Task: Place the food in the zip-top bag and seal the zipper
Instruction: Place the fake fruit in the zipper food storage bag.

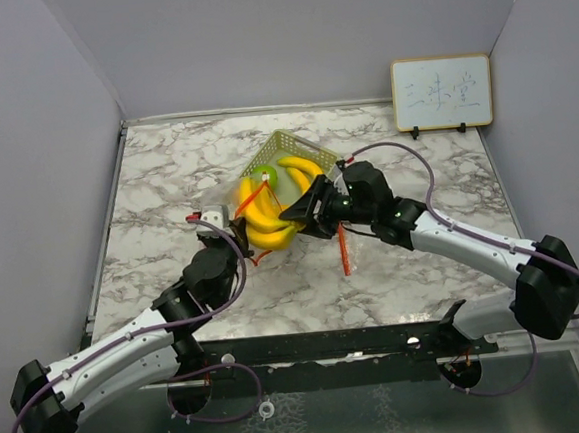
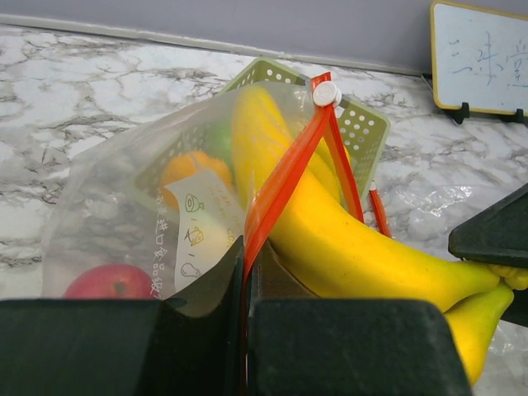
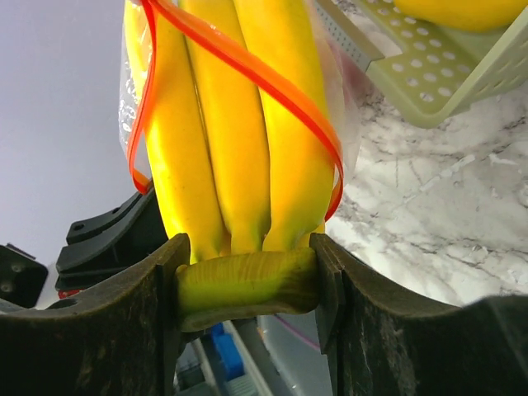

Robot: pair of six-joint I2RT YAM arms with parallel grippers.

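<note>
The clear zip-top bag (image 2: 124,214) stands open in front of the basket, its red zipper band (image 2: 280,181) ending in a white slider (image 2: 327,93). My left gripper (image 2: 246,280) is shut on that red band at the bag's mouth. Inside the bag lie a red apple (image 2: 107,282) and an orange fruit (image 2: 191,169). My right gripper (image 3: 247,289) is shut on the green stem of a yellow banana bunch (image 3: 239,148). The bananas poke through the loop of the zipper band (image 3: 264,78) into the bag. From above, the bunch (image 1: 265,228) sits between both grippers.
The pale green mesh basket (image 1: 310,155) stands just behind the bag with two bananas in it. A green lime (image 1: 264,174) shows beside it. A red strip (image 1: 344,247) lies on the marble below the right gripper. A small whiteboard (image 1: 441,92) stands at the back right.
</note>
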